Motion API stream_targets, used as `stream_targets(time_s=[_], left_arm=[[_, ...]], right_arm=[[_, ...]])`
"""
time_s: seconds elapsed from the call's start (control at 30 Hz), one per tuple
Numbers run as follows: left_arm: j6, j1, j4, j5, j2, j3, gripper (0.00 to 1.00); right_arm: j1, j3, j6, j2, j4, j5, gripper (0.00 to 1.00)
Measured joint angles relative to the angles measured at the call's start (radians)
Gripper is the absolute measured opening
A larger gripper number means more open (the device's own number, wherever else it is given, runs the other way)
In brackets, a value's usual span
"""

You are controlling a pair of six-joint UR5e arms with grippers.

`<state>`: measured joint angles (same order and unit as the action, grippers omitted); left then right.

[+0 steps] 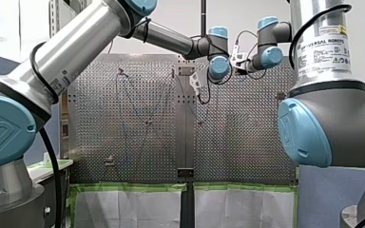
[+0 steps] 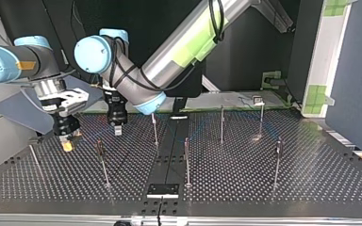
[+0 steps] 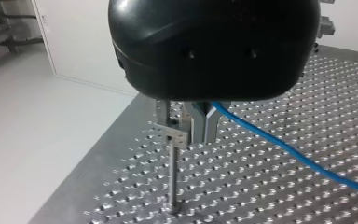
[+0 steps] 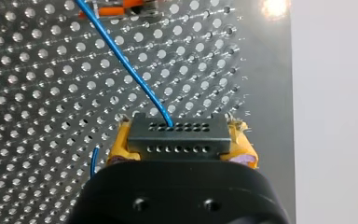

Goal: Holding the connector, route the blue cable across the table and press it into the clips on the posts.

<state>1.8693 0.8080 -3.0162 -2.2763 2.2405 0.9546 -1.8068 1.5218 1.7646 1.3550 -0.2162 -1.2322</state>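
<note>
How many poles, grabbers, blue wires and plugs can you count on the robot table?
Posts: 7
Grippers: 2, left gripper and right gripper
Blue cable: 1
Connector: 1
Total: 11

Thin posts [image 2: 186, 160] dotted over the perforated table [image 2: 320, 174], open lanes between, my right gripper [image 2: 67, 145] and my left gripper [image 2: 117, 132] crowding the top view's upper left, blue cable [image 3: 279, 143] strung from the left one, widest room lower right.

Green tape [image 1: 128, 187] borders two white sheets [image 1: 128, 210]
</note>
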Motion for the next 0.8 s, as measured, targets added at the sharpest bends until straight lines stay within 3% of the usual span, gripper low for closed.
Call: stream_targets(time_s=[0.3,0.8], left_arm=[[-0.014,-0.032,0.074,0.066,0.001,-0.001,0.00],[-0.005,-0.075,0.090,0.187,0.021,-0.001,0.00]], right_arm=[[0.001,-0.025,0.001,0.002,0.021,0.001,0.02],[0.025,-0.030,0.011,-0.004,0.018,0.000,0.02]])
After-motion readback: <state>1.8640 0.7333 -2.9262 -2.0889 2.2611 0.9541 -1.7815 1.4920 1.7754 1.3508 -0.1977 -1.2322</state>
